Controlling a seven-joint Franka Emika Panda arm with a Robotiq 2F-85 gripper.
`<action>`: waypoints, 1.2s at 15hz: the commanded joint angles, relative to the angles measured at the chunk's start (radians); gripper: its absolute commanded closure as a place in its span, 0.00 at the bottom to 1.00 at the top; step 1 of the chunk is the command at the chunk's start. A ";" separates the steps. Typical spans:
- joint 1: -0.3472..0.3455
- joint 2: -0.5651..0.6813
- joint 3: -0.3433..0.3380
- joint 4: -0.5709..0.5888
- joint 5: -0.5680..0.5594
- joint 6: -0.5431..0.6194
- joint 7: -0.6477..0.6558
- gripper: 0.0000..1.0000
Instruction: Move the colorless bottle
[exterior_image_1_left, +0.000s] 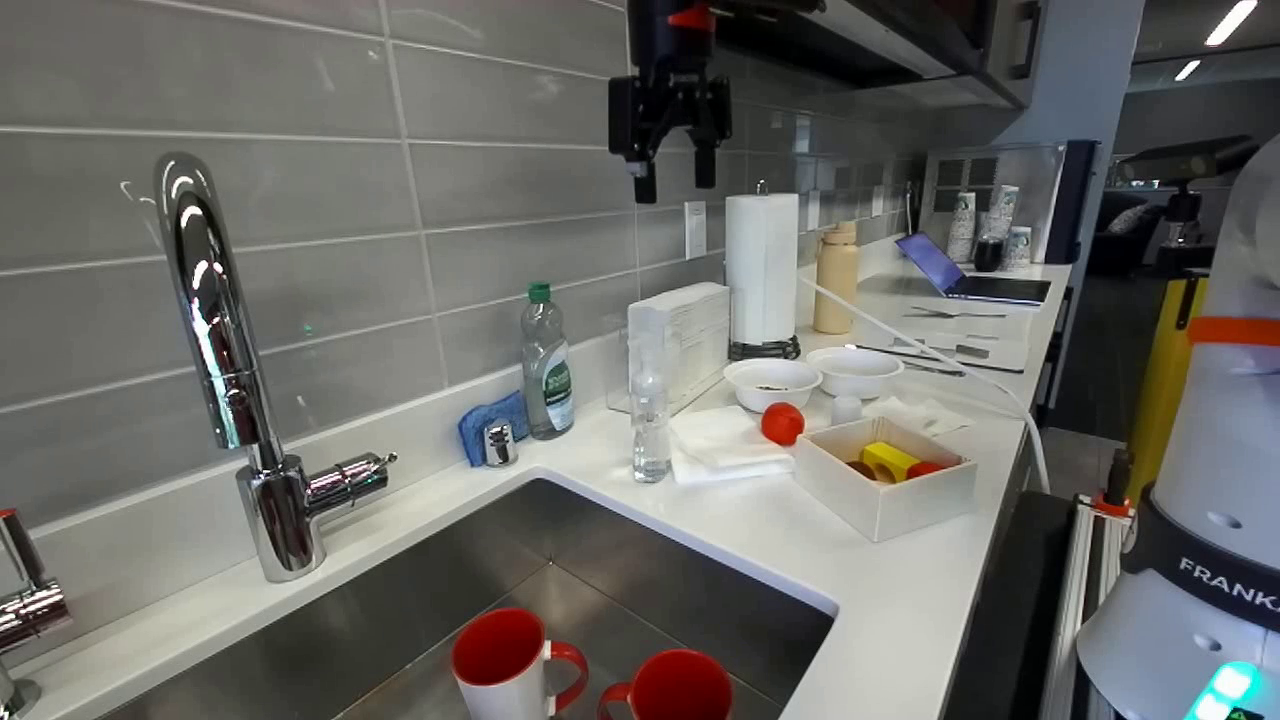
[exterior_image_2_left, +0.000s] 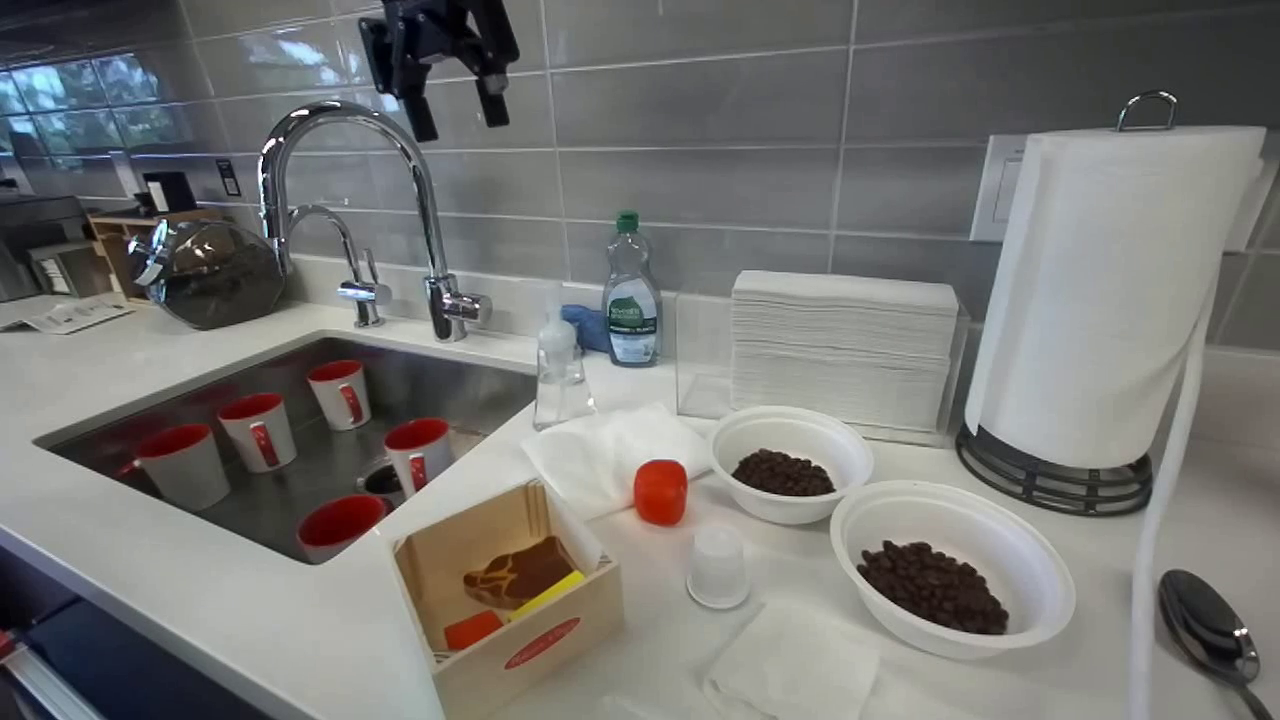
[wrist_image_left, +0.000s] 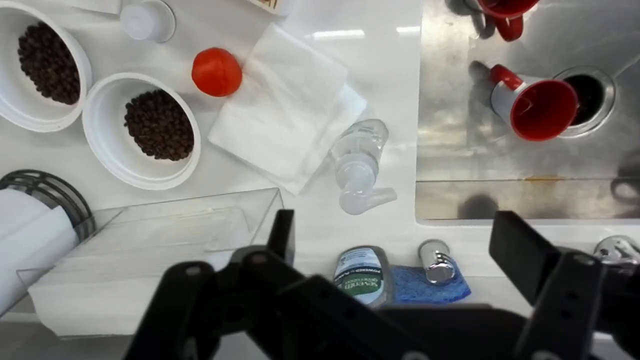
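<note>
You are hovering well above the clear pump bottle (exterior_image_1_left: 650, 408).
Your jaws are hanging wide apart; below them, it is standing upright, long axis pointing up.

In an exterior view it's black on the gripper (exterior_image_2_left: 460, 115), grey on the far tiles (exterior_image_2_left: 700, 110) with pale lines ruling them into oblongs, and here's the colorless bottle (exterior_image_2_left: 563, 390), see-through with a milky top, while the labelled bottle (exterior_image_2_left: 631, 290) beyond it wears a bright green cap (exterior_image_2_left: 627, 222) over green, white and pale blue print. On the left it's white mugs (exterior_image_2_left: 257, 433) with red insides and red handles in a silver-grey sink (exterior_image_2_left: 325, 465), and near us a pale wooden box (exterior_image_2_left: 595, 605) with a red oval (exterior_image_2_left: 543, 643), then to the right white bowls (exterior_image_2_left: 1035, 590) with dark brown bits (exterior_image_2_left: 930, 590)!
</note>
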 joint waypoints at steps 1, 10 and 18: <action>-0.043 0.063 0.011 -0.006 -0.045 0.116 0.186 0.00; -0.152 0.195 0.100 -0.143 -0.200 0.372 0.765 0.00; -0.089 0.278 0.055 -0.159 -0.275 0.441 1.072 0.00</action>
